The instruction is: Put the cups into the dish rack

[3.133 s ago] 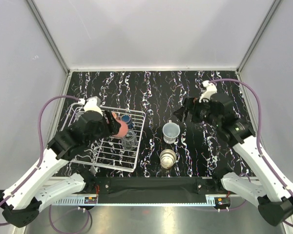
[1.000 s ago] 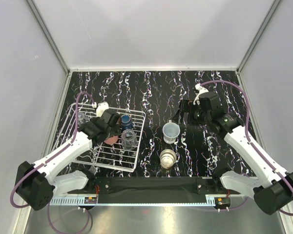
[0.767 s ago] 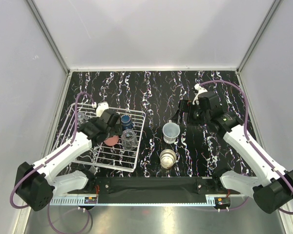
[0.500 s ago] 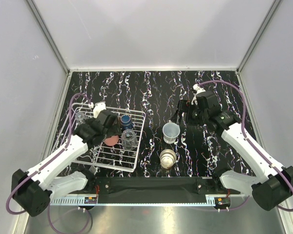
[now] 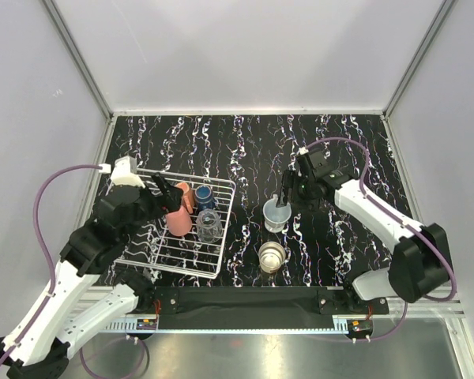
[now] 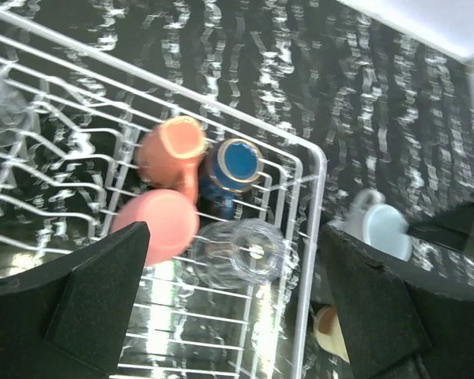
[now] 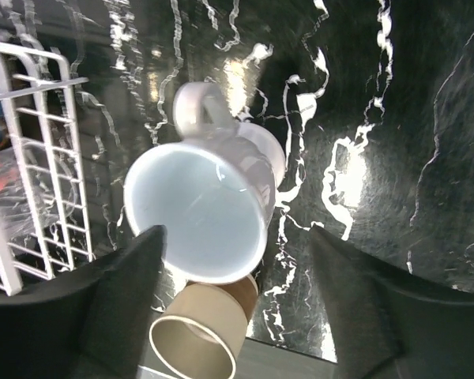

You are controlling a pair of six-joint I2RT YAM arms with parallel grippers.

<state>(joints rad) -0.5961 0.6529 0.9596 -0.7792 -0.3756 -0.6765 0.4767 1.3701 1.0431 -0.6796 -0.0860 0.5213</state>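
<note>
Step in hand: R arm going for the pale blue-white mug (image 7: 201,225); judging by layout, two cups left outside the rack.
Dish rack (image 5: 223,229): white wire, near-left part of bench (image 5: 245,142); holds four cups grouped at its right side.
In rack: coral-red tumbler (image 6: 172,147), salmon mug (image 6: 158,225), dark blue cup (image 6: 232,164), clear glass (image 6: 237,251), all close together, prob. touching. Another clear glass (image 5: 129,189) at the rack's far-left corner, blurry in left wrist view.
Pale blue-white mug: upright on bench, just right of rack, handle (image 7: 194,108) pointing toward far edge.
Beige cup (image 5: 272,256): upright, nearer the near edge than the mug; in right wrist view its body is partly overlapped by the mug, can't tell if touching.
Right pincer (image 7: 237,308): spread wide, nothing held; hangs above the mug, fingers (image 7: 114,304) either side of it in wrist view, not yet closed on it.
Left pincer (image 6: 229,308): spread open, empty, hovering over rack above the cup group.
Next move needs: R pincer drop so one finger goes inside the mug rim or both straddle the wall, close, lift clear of beige cup, carry left to a free grid spot.
Watch: rack's right side crowded; free room looks to be near-left of the group. L arm over rack could get in the way, prob. should back off first.
</note>
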